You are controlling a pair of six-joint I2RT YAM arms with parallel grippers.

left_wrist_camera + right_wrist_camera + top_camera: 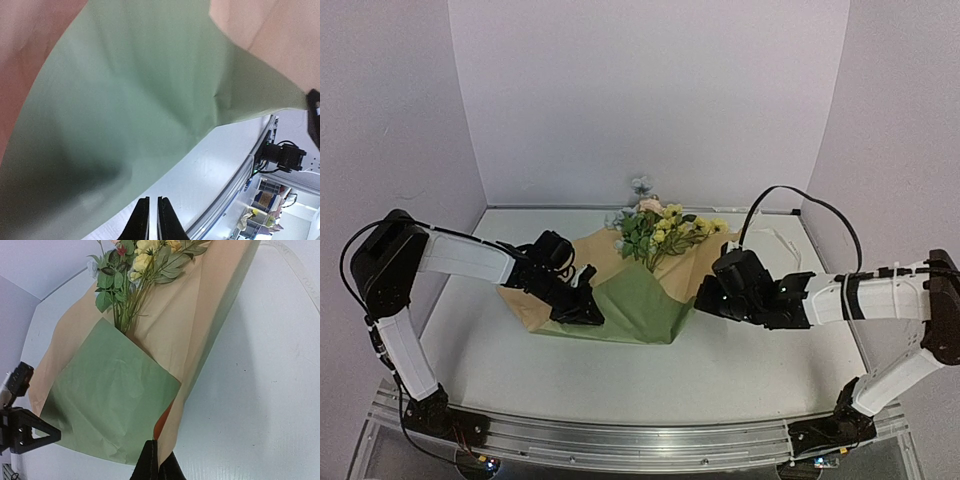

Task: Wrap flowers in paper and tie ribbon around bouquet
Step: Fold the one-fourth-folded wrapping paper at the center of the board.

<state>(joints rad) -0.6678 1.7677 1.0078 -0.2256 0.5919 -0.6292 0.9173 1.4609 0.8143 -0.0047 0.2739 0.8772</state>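
Observation:
The paper lies mid-table, its green face folded over a tan face, and the flowers poke out of its far end. In the right wrist view the green stems run under the green flap. My right gripper is shut on the tan right edge of the paper, lifting it. My left gripper is all but shut with nothing in the thin slit, just off the green paper's edge, over bare table. The pale ribbon lies loose at the back right.
White walls close off the table at the back and both sides. A metal rail runs along the near edge. The right arm's black cable loops above the back right corner.

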